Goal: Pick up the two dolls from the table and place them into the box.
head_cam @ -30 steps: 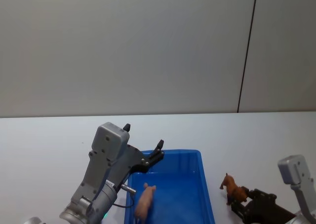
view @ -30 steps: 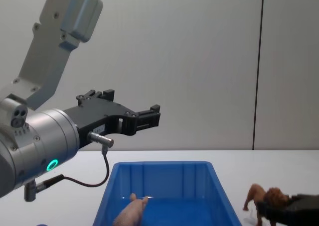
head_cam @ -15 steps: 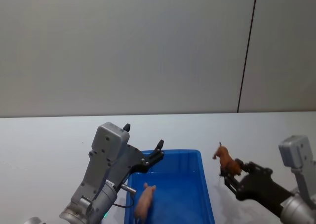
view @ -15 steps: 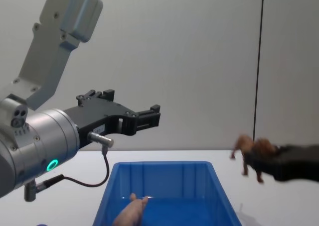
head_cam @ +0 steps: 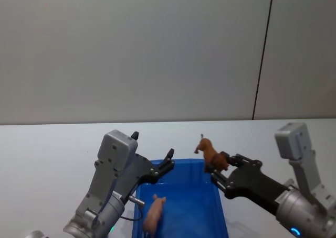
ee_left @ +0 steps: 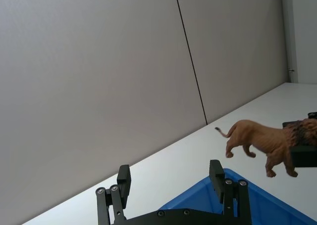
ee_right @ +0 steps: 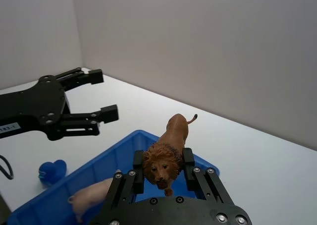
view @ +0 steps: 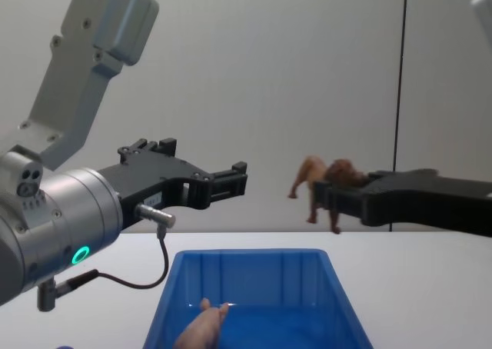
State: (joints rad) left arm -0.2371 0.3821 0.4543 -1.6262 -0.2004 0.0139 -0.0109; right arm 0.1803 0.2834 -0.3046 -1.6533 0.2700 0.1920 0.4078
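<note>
Pig (head_cam: 154,213): pale pink, lying on the floor of the box, in its near left part; seen end-on in the chest view (view: 201,330), well below the rim.

Box (head_cam: 191,162): bright blue, resting on the table, ribbed far wall plain in the chest view (view: 254,276).

Left gripper (head_cam: 152,146): fingers spread wide, nothing between them, hovering over the box's far left corner; from the chest view (view: 204,158), well above the rim; from its own wrist view (ee_left: 169,171), both black fingers (ee_left: 124,181) apart with the blue rim below.

Right gripper (head_cam: 218,164): pinching the lion by the head, over the box's far right corner; black jaws reaching in from the right in the chest view (view: 332,186).

Lion (head_cam: 209,151): brown, off the table, legs hanging free above the rim (view: 315,176); face-on in the right wrist view (ee_right: 173,136), mane clamped between the two pads; side-on in the left wrist view (ee_left: 260,141), tail toward the left gripper.

Small blue item (ee_right: 52,171): on the table just outside the box, on the left gripper's side; a rubber duck.

Table (head_cam: 52,154): white, flat.

Wall (head_cam: 157,49): plain grey, one dark vertical seam (head_cam: 262,54).
</note>
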